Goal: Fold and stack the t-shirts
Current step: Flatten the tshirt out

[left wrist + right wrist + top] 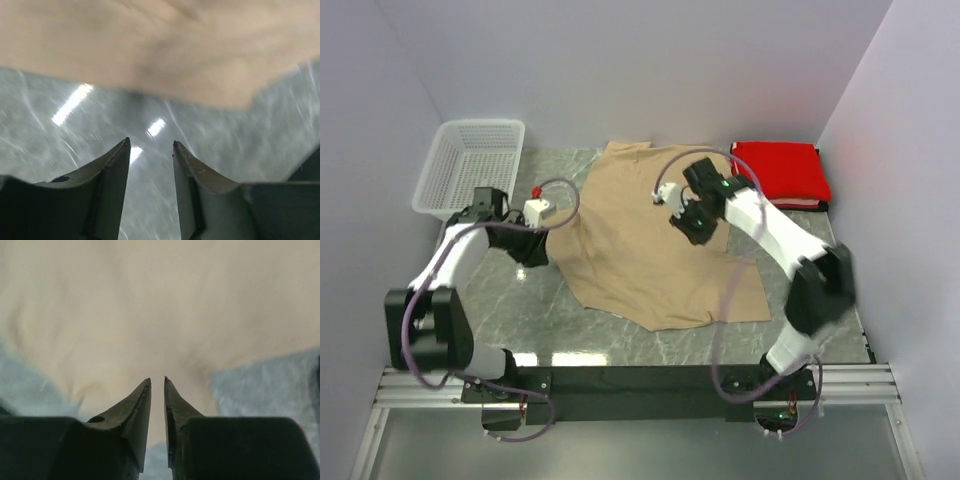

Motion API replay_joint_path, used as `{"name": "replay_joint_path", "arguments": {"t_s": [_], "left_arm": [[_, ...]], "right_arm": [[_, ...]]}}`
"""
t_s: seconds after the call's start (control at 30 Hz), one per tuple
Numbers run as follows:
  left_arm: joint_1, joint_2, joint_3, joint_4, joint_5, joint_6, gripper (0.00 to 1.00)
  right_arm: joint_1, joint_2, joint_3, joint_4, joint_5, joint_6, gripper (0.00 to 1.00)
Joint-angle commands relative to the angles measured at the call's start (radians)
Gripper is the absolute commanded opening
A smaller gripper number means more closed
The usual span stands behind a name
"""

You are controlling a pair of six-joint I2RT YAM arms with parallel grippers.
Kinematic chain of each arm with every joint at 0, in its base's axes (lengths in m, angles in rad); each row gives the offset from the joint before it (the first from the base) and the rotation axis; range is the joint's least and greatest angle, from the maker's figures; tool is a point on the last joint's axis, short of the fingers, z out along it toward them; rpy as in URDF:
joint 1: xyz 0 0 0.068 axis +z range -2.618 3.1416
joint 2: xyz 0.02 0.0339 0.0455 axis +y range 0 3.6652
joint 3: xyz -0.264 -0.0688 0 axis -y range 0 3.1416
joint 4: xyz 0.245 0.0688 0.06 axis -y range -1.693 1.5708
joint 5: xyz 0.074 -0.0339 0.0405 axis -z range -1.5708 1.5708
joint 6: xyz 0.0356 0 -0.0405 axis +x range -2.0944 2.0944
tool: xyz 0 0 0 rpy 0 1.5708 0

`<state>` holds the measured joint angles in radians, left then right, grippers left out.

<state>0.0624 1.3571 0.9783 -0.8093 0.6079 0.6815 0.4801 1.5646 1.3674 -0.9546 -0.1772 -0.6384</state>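
The tan t-shirt (640,250) lies spread and rumpled over the middle of the marble table. The red t-shirt (782,172) lies folded at the back right corner. My left gripper (536,252) is low at the tan shirt's left edge. In the left wrist view it (150,142) is open and empty over bare marble, with the tan shirt's edge (165,50) just ahead. My right gripper (692,230) hovers over the tan shirt's upper right part. In the right wrist view it (157,379) is open only by a narrow gap, with nothing between the jaws and tan cloth (150,305) beneath.
A white mesh basket (470,160) stands at the back left corner. Walls close the table in on the left, back and right. Bare marble (520,310) shows at the front left, and the table's front edge (650,368) runs by the arm bases.
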Motion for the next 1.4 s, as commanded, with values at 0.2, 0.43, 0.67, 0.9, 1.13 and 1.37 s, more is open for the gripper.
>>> {"name": "replay_joint_path", "arguments": {"t_s": [0.2,0.43,0.67,0.9,1.13,1.37], "left_arm": [[-0.156,0.289,0.151,0.301,-0.214,-0.465,0.38],[-0.161,0.482,0.183,0.329,-0.335,-0.565,0.31],[-0.122,0.445,0.096,0.185,-0.444,-0.487,0.20],[0.046,0.424,0.129,0.094,-0.520,-0.415,0.16],[0.021,0.697,0.579,0.068,-0.441,-0.451,0.18],[-0.044,0.774,0.827,0.021,-0.370,-0.462,0.36]], "right_arm": [[-0.130,0.538,0.398,-0.056,0.097,0.138,0.11],[-0.127,0.554,0.265,-0.007,0.147,0.148,0.12],[-0.118,0.554,0.214,-0.058,0.128,0.158,0.12],[0.035,0.445,0.018,-0.145,-0.034,0.128,0.13],[0.229,0.387,0.163,-0.351,-0.416,0.080,0.22],[-0.092,0.534,0.505,-0.337,-0.189,0.167,0.22]]}}
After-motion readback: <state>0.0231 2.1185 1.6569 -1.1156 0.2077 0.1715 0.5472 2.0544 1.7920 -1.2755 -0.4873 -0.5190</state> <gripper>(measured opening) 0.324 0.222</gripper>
